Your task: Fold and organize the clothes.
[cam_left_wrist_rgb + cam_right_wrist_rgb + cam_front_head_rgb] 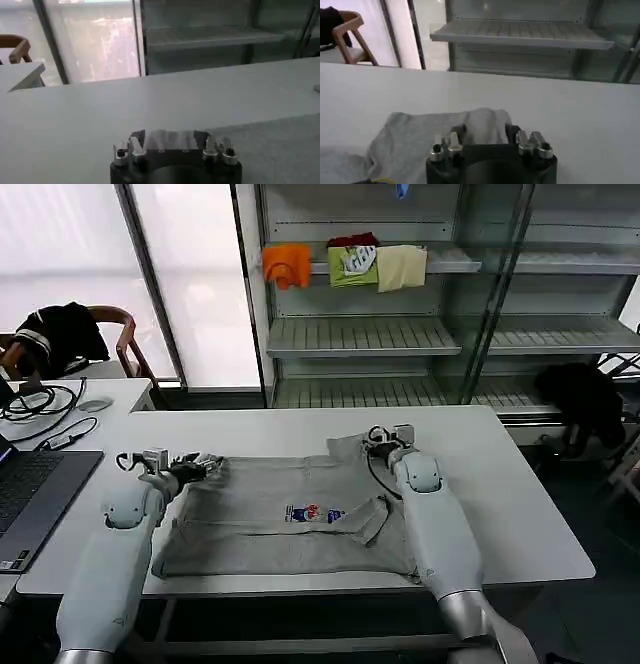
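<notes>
A light grey shirt (270, 529) with a small multicoloured chest print (313, 513) lies spread on the white table (520, 484), its right sleeve folded inward. My left gripper (208, 465) rests low at the shirt's far left corner; in the left wrist view this gripper (167, 142) is shut on the grey fabric (280, 145). My right gripper (372, 442) is at the shirt's far right corner. In the right wrist view a raised bunch of the shirt (410, 140) stands between its fingers, and the right gripper (487, 132) is shut on it.
A laptop (30, 494) and cables (40, 409) lie on the left desk. Behind the table a shelf unit holds folded orange (288, 264), green (353, 266) and cream (402, 267) garments. A chair with a black garment (65, 334) stands far left; another black garment (585, 399) is at right.
</notes>
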Motion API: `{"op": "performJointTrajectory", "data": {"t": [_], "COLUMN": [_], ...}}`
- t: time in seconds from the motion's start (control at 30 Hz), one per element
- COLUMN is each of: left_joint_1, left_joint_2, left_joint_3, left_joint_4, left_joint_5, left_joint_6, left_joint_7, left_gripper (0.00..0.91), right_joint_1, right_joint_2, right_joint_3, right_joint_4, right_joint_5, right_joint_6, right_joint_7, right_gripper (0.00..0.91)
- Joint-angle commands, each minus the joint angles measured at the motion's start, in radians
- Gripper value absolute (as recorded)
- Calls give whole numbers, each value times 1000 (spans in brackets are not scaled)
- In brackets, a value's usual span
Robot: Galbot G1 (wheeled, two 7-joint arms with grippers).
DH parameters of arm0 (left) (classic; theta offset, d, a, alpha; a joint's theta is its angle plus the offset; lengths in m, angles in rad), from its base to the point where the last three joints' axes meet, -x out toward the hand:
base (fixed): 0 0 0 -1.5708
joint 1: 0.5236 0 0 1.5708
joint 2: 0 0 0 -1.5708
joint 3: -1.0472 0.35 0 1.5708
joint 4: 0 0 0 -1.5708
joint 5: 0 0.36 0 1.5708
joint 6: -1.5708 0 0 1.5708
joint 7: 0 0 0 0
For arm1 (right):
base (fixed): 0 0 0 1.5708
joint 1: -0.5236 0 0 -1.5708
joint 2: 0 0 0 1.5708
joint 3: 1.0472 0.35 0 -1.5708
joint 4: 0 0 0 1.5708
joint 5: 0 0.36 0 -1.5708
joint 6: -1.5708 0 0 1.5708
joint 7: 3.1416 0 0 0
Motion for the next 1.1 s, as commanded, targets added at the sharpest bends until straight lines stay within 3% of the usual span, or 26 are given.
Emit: {"op": "performJointTrajectory", "data": {"t": [0.03,0.27,0.4,0.6,0.77,1.1], "left_joint_1": [2,6,8,25,67,251], "left_joint_2": [-1,-3,-11,6,22,62], "left_joint_3": [-5,-12,-25,-44,-67,-118], "left_joint_4": [12,7,-2,-53,-115,-304], "left_joint_5": [-1,-25,-93,-164,-219,-306], "left_joint_6": [1,-30,-118,-139,-142,-147], "left_joint_7": [6,7,-14,-37,-39,12], "left_gripper": [10,0,0,0,0,0], "right_joint_1": [-3,-14,-37,-80,-147,-383], "right_joint_2": [2,13,18,6,-19,-78], "right_joint_3": [6,10,10,-2,-15,-34], "right_joint_4": [-6,17,57,175,297,645], "right_joint_5": [8,36,58,158,205,276], "right_joint_6": [-2,100,186,222,207,97], "right_joint_7": [-7,20,29,70,86,104], "right_gripper": [0,0,0,0,0,0]}}
